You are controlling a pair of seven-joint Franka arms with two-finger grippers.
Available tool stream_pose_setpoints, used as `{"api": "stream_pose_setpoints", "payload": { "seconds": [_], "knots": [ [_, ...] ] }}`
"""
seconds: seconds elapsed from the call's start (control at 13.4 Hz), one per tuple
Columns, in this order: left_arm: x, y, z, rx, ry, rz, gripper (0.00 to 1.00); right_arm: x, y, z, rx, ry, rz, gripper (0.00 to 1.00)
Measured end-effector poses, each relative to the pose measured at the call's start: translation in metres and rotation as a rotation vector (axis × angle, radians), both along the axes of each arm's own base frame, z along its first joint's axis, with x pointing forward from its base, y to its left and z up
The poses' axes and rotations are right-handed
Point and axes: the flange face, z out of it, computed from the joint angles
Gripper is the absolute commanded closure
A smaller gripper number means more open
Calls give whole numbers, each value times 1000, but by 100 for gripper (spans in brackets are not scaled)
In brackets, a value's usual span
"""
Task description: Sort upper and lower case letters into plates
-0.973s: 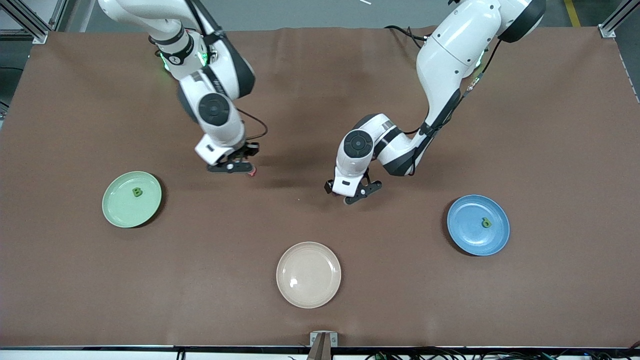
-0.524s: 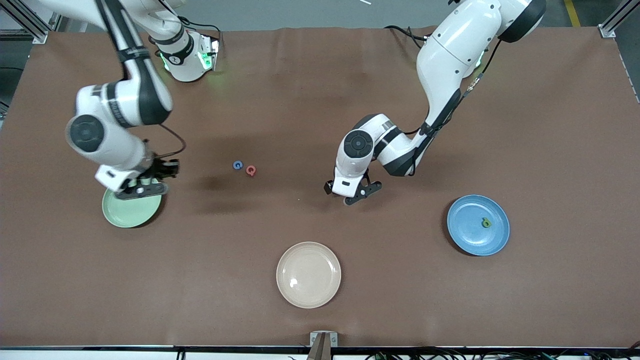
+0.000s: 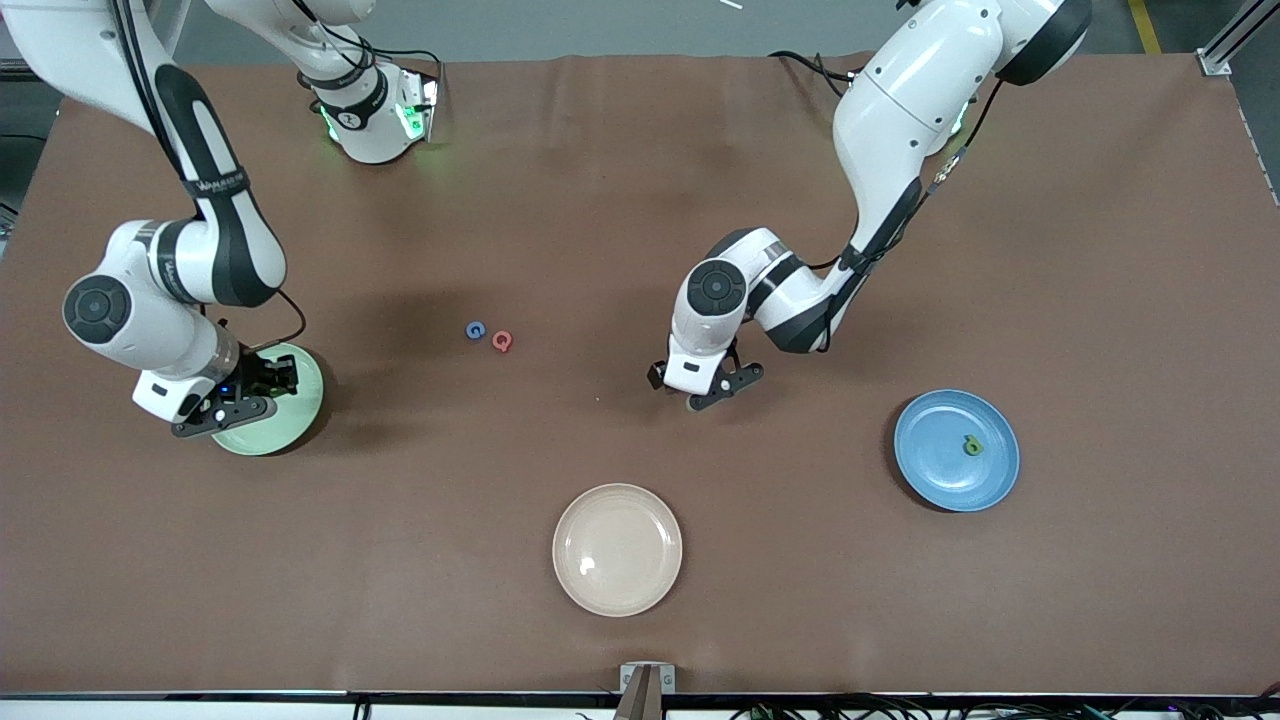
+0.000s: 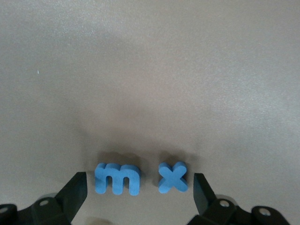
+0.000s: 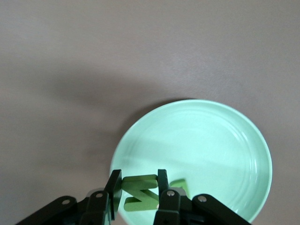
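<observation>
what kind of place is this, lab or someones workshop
Most likely a robotics lab. Two arms are mounted at a brown-covered table with aluminium framing at its corners, and the only things on it are plastic plates, like the light green plate, and small foam letters.

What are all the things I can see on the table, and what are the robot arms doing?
Light green plate: one, toward the right arm's end of the table.
Blue plate: one, toward the left arm's end, a small green letter in it.
Cream plate: one, nearest the front camera.
Blue G and red Q: one each, side by side mid-table.
Blue m and blue x: one each, on the table under the left pincer.
Green Z: one, in the right pincer.
Right pincer: shut on the Z over the green plate.
Left pincer: open, waiting.
</observation>
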Motion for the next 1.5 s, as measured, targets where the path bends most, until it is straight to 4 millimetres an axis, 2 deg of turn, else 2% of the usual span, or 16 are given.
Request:
{"api": "stream_pose_setpoints", "payload": {
  "seconds": [0.3, 0.52, 0.67, 0.75, 0.9, 0.97, 1.05, 1.2, 1.27, 1.5],
  "knots": [
    [-1, 1, -8, 7, 4, -7, 0, 9, -32, -36, 5, 9, 50, 88],
    [-1, 1, -8, 5, 1, -7, 1, 12, -33, -49, 8, 18, 59, 86],
    [-1, 1, -8, 5, 2, -7, 22, 11, -29, -58, 13, 30, 63, 85],
    [-1, 1, -8, 5, 1, -7, 28, 11, -28, -62, 15, 34, 65, 84],
    [1, -2, -4, -5, -8, -7, 53, 11, -26, -66, 17, 38, 68, 80],
    [2, -3, 0, -8, -13, -7, 68, 11, -25, -67, 18, 38, 69, 75],
    [2, -3, 1, -8, -14, -7, 81, 11, -25, -66, 17, 33, 69, 64],
    [3, -2, 1, -9, -15, -6, 99, 12, -26, -67, 17, 27, 69, 13],
    [4, -2, 1, -11, -17, -4, 100, 12, -26, -67, 17, 28, 69, 0],
    [20, 12, 5, -16, -30, 26, 100, 17, -27, -60, 14, 14, 68, 0]
  ]
}}
